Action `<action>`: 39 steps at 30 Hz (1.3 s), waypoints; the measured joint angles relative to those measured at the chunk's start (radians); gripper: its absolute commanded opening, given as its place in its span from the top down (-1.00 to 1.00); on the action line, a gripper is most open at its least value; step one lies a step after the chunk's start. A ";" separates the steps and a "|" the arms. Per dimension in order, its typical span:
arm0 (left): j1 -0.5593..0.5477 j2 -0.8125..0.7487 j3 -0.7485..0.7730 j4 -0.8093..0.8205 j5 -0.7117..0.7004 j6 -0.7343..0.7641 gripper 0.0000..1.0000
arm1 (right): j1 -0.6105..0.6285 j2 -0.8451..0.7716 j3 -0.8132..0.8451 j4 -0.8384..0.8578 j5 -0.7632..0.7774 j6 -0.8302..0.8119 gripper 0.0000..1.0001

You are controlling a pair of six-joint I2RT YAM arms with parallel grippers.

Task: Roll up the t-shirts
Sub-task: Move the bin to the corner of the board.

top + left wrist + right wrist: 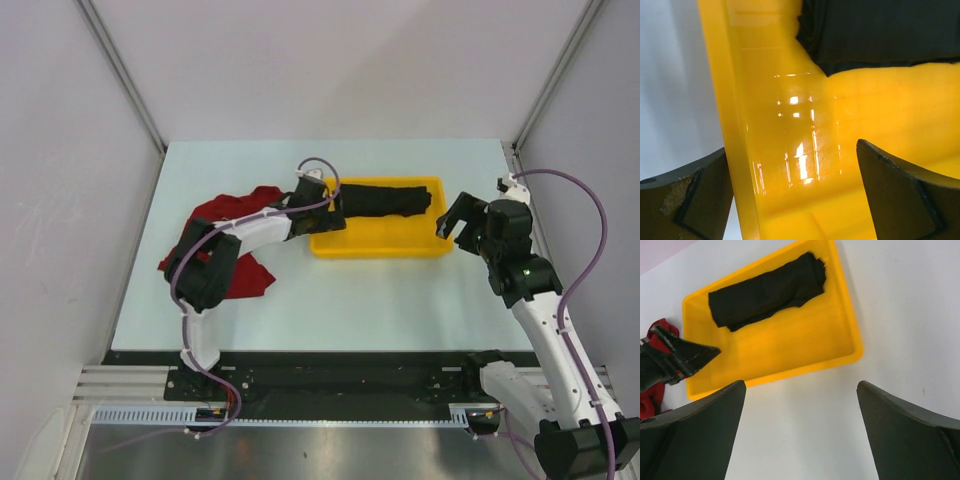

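The black t-shirt [385, 197] lies rolled up along the far side of the yellow tray [380, 252]. The red t-shirt [232, 213] lies crumpled on the table to the left, partly hidden under my left arm. My left gripper [325, 212] is open at the tray's left end; in its wrist view the left gripper [795, 195] straddles the tray wall [735, 125], with the black t-shirt [880, 30] just ahead and untouched. My right gripper [455, 222] hangs open and empty right of the tray; the right gripper [800, 430] is above bare table.
In the right wrist view the tray [790, 340] holds the black roll [767, 292], with a scrap of red cloth [655, 395] at the left edge. White walls and metal posts enclose the table on three sides.
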 measured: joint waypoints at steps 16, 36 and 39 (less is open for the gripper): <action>-0.126 0.108 0.218 0.056 0.037 -0.074 -0.99 | 0.016 0.151 0.001 0.059 -0.069 0.014 -0.99; 0.102 -0.616 -0.193 -0.108 -0.060 -0.095 -0.99 | 0.425 1.002 0.496 0.222 0.298 -0.208 -0.97; 0.109 -0.651 -0.204 -0.129 -0.058 -0.086 -0.99 | 0.419 1.101 0.582 0.202 0.319 -0.214 -0.94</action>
